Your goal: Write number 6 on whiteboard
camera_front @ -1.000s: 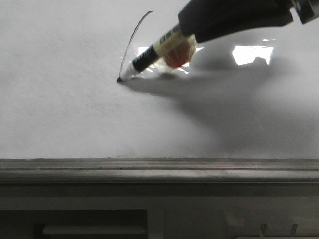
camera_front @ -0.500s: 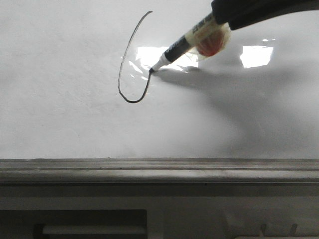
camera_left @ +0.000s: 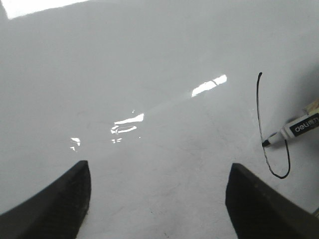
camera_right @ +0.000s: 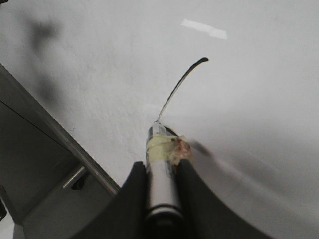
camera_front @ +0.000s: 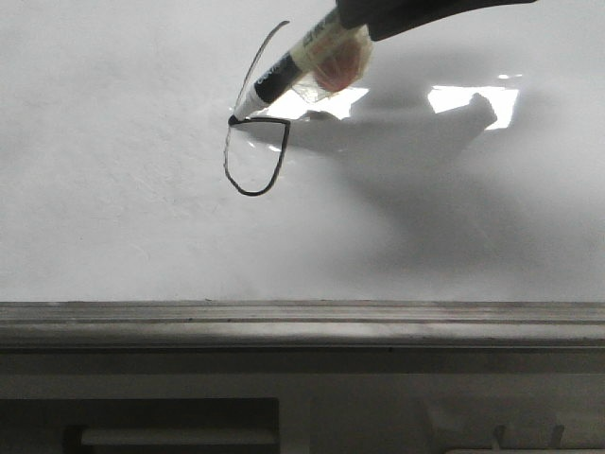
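The number 6 [camera_front: 253, 156] is a thin black line on the whiteboard [camera_front: 113, 189]: a long curved upstroke and a closed loop below. My right gripper [camera_front: 378, 17] is shut on a black and white marker [camera_front: 284, 68] wrapped in tape. The marker's tip touches the board at the loop's upper left. In the right wrist view the gripper [camera_right: 162, 167] clamps the marker [camera_right: 160, 174], and the upstroke [camera_right: 182, 84] shows beyond it. My left gripper [camera_left: 159, 174] is open and empty over bare board, with the 6 [camera_left: 264, 129] and the marker [camera_left: 294, 130] off to its side.
A grey metal ledge [camera_front: 302, 326] runs along the whiteboard's lower edge, and it shows in the right wrist view [camera_right: 50, 124] too. Glare patches [camera_front: 473, 99] and the arm's shadow lie on the board to the right of the 6.
The marker tip has gone down round the bottom of the loop, up its right side and left across its top, back to the upstroke. The loop is now closed.
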{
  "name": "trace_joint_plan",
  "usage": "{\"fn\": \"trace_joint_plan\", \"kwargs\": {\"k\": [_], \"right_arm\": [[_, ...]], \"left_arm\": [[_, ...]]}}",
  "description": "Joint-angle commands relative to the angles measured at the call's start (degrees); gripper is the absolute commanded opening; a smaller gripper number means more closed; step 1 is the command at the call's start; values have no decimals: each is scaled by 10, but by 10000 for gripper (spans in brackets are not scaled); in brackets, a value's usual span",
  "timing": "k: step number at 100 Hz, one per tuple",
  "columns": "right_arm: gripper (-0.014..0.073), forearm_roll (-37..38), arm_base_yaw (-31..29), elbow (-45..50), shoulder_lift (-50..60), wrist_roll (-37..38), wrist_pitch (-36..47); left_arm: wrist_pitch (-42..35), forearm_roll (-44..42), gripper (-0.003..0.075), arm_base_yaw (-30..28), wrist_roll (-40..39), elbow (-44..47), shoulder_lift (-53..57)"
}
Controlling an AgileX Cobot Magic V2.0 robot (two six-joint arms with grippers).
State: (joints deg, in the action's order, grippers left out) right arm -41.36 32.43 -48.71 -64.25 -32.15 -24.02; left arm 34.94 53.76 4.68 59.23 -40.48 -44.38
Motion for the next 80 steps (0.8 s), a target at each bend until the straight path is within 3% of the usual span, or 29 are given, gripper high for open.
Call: {"fn": "trace_joint_plan", "kwargs": {"k": [1,16,30,53,80], "right_arm": [[-50,7,-3,-21,6,-1,27],[-50,8,-3,-23,51,-1,-5],[-50,8,-3,-23,97,-1,-33],[-50,8,-3,-23,102,-1,-73],[-50,8,-3,-49,84,-20,-141]], "left_arm": [[-25,28,512,-2,1,-14,2],[-22,35,512,12,5,-14,2],[14,81,512,61,91,-14,-5],[19,131,512,187,155,-14,-53],[-70,130,512,330,169,-32,-131]]}}
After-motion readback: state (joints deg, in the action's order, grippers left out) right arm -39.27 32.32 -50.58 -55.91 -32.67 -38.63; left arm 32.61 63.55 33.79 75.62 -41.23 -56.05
